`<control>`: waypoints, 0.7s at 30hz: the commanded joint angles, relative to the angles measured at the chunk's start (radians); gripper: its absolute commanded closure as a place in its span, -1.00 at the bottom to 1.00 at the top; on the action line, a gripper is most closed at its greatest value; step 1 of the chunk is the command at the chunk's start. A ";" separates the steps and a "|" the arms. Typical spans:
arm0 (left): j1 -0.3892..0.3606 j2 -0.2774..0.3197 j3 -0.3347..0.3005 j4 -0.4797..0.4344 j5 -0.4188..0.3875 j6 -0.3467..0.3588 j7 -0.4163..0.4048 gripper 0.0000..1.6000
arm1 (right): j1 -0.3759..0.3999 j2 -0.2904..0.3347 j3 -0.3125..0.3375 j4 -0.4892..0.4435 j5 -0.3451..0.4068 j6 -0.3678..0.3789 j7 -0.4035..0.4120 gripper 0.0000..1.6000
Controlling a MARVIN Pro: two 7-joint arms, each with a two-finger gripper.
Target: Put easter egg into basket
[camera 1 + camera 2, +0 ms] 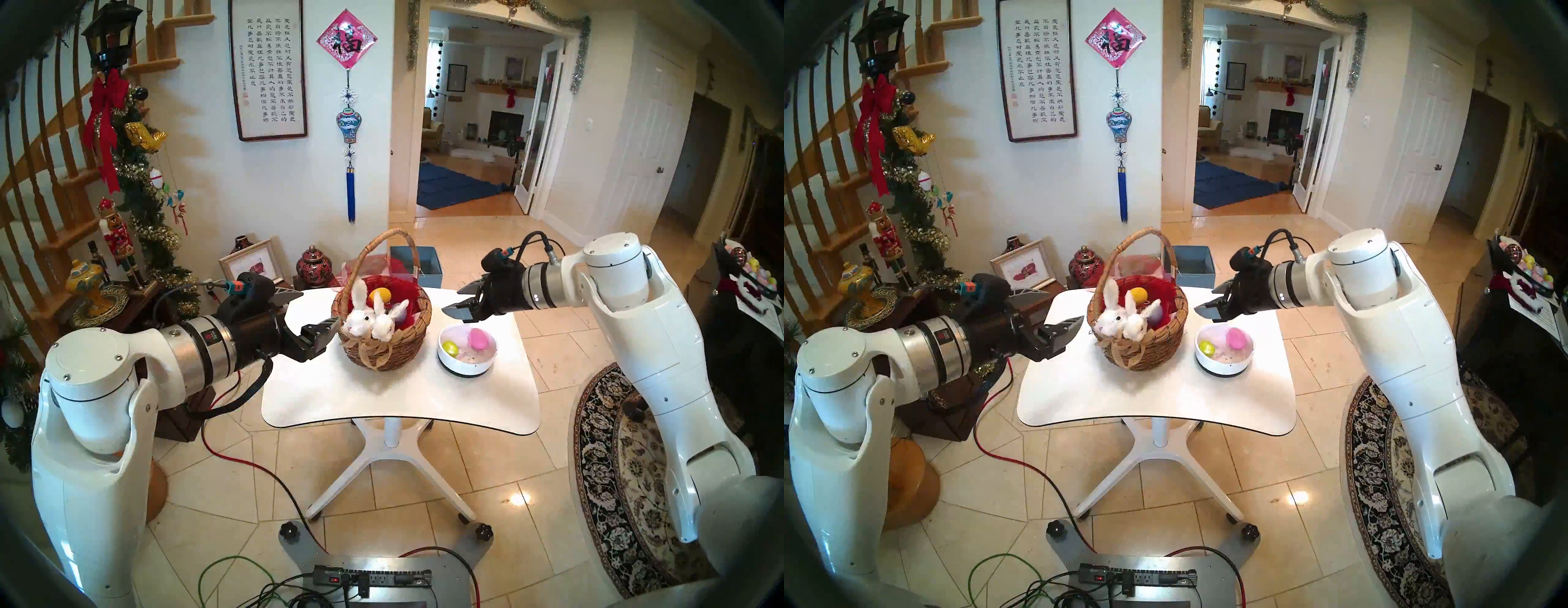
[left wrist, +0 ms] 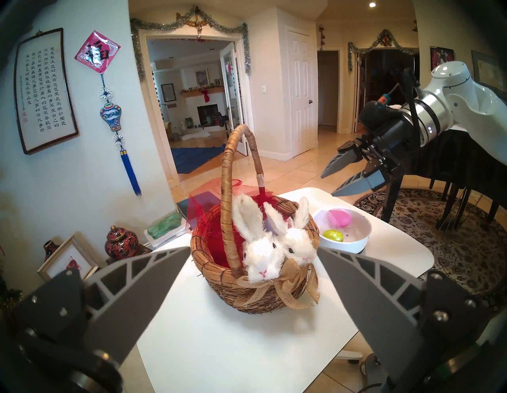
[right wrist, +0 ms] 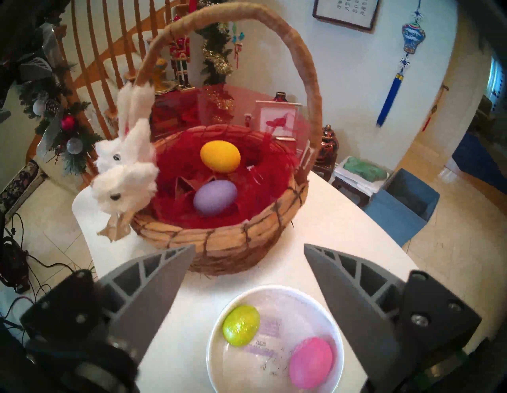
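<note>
Right now my right gripper [image 3: 248,258] hangs released above the white bowl [image 3: 216,340] (green and pink eggs inside), empty, beside the basket [image 3: 233,241].

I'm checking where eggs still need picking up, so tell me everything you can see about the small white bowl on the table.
The white bowl is round, shallow and smooth, with a dark band at its base. It sits upright on the white table, beside the wicker basket and apart from it. Inside lie a glittery green egg and a pink egg, apart from each other, over faint purple print. The right gripper hovers open above, not touching.
</note>
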 commanded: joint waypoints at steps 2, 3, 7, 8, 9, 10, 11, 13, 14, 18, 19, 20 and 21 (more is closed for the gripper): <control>-0.008 0.001 0.000 -0.004 0.000 0.002 0.000 -1.00 | -0.049 0.027 0.034 -0.015 0.003 -0.002 -0.012 -0.65; -0.008 0.001 0.000 -0.004 0.000 0.002 0.000 -1.00 | -0.054 0.029 0.037 -0.015 0.004 -0.001 -0.014 -0.65; -0.009 0.000 0.000 -0.004 0.001 0.002 -0.001 -1.00 | -0.070 0.034 0.044 -0.019 0.002 0.003 -0.023 -0.63; -0.009 0.000 0.000 -0.004 0.001 0.002 -0.002 -1.00 | -0.075 0.040 0.046 -0.020 -0.001 0.012 -0.029 -0.62; -0.009 0.000 0.000 -0.004 0.001 0.002 -0.002 -1.00 | -0.077 0.043 0.045 -0.021 -0.005 0.018 -0.032 -0.61; -0.009 -0.001 0.000 -0.004 0.002 0.002 -0.002 -1.00 | -0.080 0.044 0.047 -0.021 -0.004 0.018 -0.033 -0.58; -0.009 -0.001 0.000 -0.004 0.002 0.002 -0.002 -1.00 | -0.081 0.048 0.045 -0.020 -0.006 0.024 -0.034 -0.57; -0.009 -0.001 0.000 -0.004 0.002 0.002 -0.003 -1.00 | -0.084 0.050 0.046 -0.018 -0.007 0.025 -0.036 -0.55; -0.009 -0.001 0.000 -0.004 0.003 0.002 -0.003 -1.00 | -0.086 0.052 0.046 -0.017 -0.007 0.025 -0.037 -0.51; -0.009 -0.002 0.000 -0.004 0.004 0.003 -0.004 -1.00 | -0.096 0.057 0.048 -0.016 -0.012 0.030 -0.044 -0.50; -0.009 -0.002 0.000 -0.004 0.004 0.003 -0.004 -1.00 | -0.100 0.058 0.049 -0.016 -0.013 0.029 -0.044 -0.51; -0.009 -0.002 0.000 -0.004 0.004 0.003 -0.004 -1.00 | -0.103 0.059 0.050 -0.015 -0.013 0.028 -0.044 -0.54; -0.010 -0.003 0.000 -0.004 0.005 0.003 -0.005 -1.00 | -0.105 0.059 0.050 -0.014 -0.014 0.028 -0.044 -0.54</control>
